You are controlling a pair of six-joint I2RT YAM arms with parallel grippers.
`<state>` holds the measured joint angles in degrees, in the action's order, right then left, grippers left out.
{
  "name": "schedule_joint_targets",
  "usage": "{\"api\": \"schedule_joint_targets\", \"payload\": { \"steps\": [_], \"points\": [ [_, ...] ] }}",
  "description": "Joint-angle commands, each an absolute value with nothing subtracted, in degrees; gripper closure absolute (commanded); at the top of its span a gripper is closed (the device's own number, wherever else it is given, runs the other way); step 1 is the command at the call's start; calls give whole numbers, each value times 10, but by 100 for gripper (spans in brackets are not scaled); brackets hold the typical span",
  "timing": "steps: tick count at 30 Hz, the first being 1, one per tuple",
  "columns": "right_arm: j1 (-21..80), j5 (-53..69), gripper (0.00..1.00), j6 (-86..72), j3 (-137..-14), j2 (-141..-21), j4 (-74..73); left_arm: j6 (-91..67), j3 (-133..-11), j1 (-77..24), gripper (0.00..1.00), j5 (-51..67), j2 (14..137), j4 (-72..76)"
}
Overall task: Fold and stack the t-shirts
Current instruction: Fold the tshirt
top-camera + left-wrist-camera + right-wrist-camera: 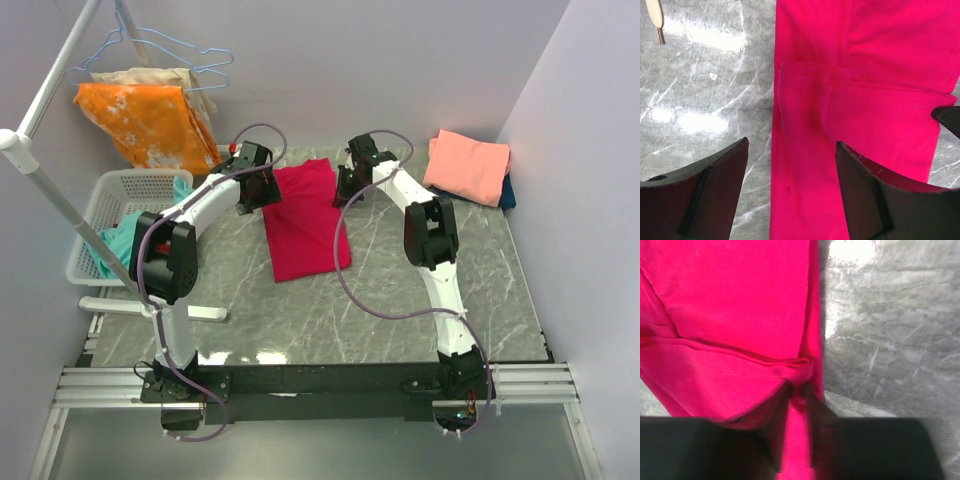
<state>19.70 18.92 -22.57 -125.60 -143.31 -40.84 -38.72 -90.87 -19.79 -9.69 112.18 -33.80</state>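
Observation:
The crimson-red t-shirt (305, 225) lies folded into a long strip in the middle of the marble table (420, 310). My left gripper (262, 192) hovers over the strip's far left edge, open, with the red cloth (865, 60) showing between its fingers (715, 195) and nothing gripped. At the far right edge, my right gripper (348, 190) is shut on a bunched fold of the red t-shirt (740, 305), the cloth pinched between its jaws (799, 400). A folded salmon-pink t-shirt (466, 165) rests on a dark blue one (508, 190) at the back right.
A white basket (110, 200) holding teal cloth (120, 240) stands at the left. Behind it an orange white-blotched cloth (150, 120) hangs from a rack with wire hangers (190, 50). A white pole (50, 190) slants across the left side.

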Motion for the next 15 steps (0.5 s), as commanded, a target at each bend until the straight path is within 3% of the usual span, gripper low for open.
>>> {"api": "schedule_joint_targets", "payload": {
  "steps": [1, 2, 15],
  "points": [
    [200, 195, 97, -221, -1273, -1432, -398, -388, -910, -196, 24, -91, 1087, -337],
    [200, 193, 100, -224, -1273, -1429, -399, -389, -909, -196, 24, -91, 1087, -336],
    [199, 145, 100, -254, -1207, -1357, -323, -389, -896, -196, 24, -90, 1084, -330]
  ]
}}
